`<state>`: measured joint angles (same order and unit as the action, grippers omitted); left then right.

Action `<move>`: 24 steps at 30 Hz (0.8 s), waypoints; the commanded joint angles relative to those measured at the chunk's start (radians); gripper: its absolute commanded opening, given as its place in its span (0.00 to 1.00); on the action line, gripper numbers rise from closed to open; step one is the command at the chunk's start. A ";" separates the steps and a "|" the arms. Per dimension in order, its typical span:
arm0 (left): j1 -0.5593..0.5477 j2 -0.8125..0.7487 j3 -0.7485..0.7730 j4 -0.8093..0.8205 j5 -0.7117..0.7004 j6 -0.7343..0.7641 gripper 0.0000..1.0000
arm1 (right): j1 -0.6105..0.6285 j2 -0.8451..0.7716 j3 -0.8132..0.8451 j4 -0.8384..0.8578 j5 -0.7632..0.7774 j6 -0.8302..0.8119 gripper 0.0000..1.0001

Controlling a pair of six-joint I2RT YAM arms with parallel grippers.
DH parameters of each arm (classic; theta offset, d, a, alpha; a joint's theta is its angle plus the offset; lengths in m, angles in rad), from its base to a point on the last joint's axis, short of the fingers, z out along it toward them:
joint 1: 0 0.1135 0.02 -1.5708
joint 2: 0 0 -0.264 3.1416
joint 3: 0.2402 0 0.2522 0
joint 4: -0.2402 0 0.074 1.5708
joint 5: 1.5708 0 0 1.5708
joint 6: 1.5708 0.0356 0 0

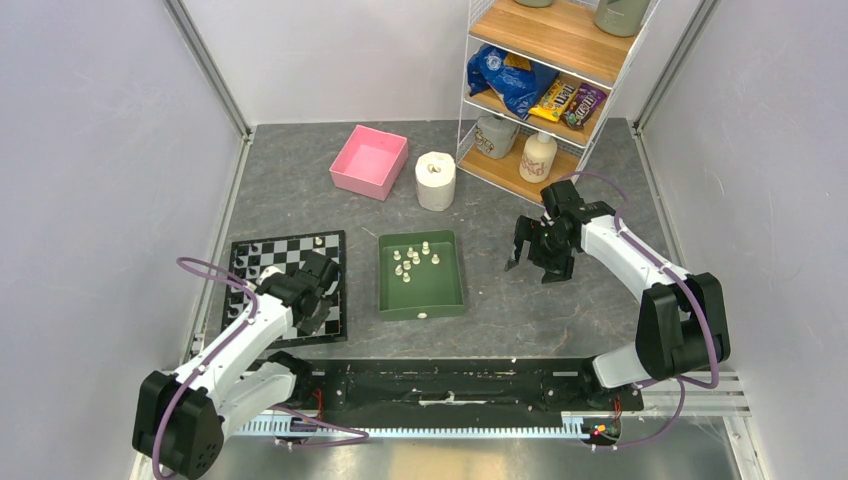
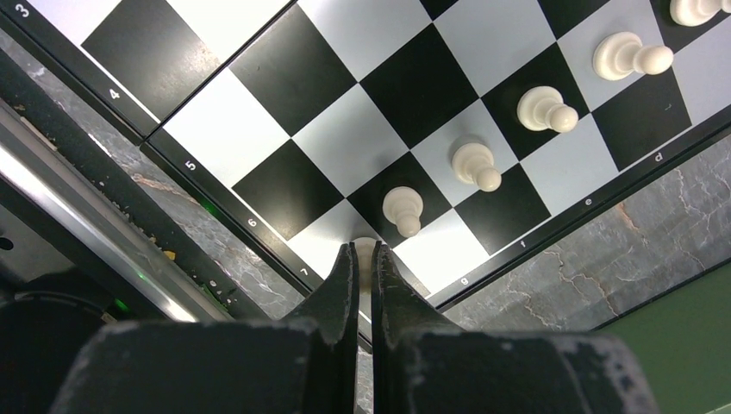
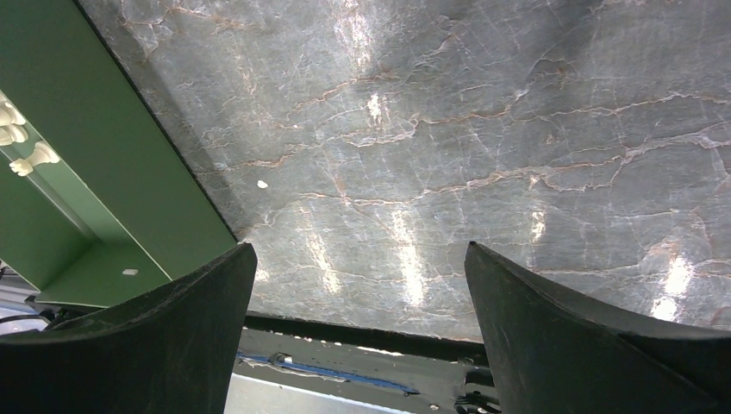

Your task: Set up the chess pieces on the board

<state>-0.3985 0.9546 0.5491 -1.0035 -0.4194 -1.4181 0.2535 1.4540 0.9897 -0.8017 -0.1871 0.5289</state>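
Observation:
The checkered board (image 1: 290, 252) lies at the left, and my left gripper (image 1: 322, 290) hovers low over its near right part. In the left wrist view that gripper (image 2: 365, 252) is shut on a cream chess piece (image 2: 365, 247), held at a white square by the board's (image 2: 328, 138) edge. It ends a diagonal row of several standing pieces (image 2: 477, 166). More pieces (image 1: 415, 258) stand in the green tray (image 1: 452, 290). My right gripper (image 1: 535, 262) hangs open and empty to the right of the tray, over bare table (image 3: 358, 259).
A pink box (image 1: 370, 162) and a white paper roll (image 1: 435, 180) stand behind the tray. A wire shelf (image 1: 545, 90) with snacks and bottles fills the back right. The right wrist view catches the tray's wall (image 3: 78, 129) and three pieces (image 3: 30, 159) inside.

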 commanded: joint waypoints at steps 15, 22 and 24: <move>0.004 0.023 0.039 -0.073 -0.067 -0.110 0.02 | -0.003 -0.002 -0.008 0.021 -0.004 -0.054 0.99; 0.004 0.040 0.043 -0.076 -0.083 -0.107 0.02 | -0.013 0.015 -0.001 0.025 -0.009 -0.067 0.99; 0.005 0.045 0.047 -0.075 -0.080 -0.105 0.02 | -0.015 0.020 0.001 0.025 -0.011 -0.068 0.99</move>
<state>-0.3985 0.9905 0.5610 -1.0626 -0.4473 -1.4769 0.2485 1.4612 0.9886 -0.8013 -0.1871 0.4847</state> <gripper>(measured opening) 0.050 0.993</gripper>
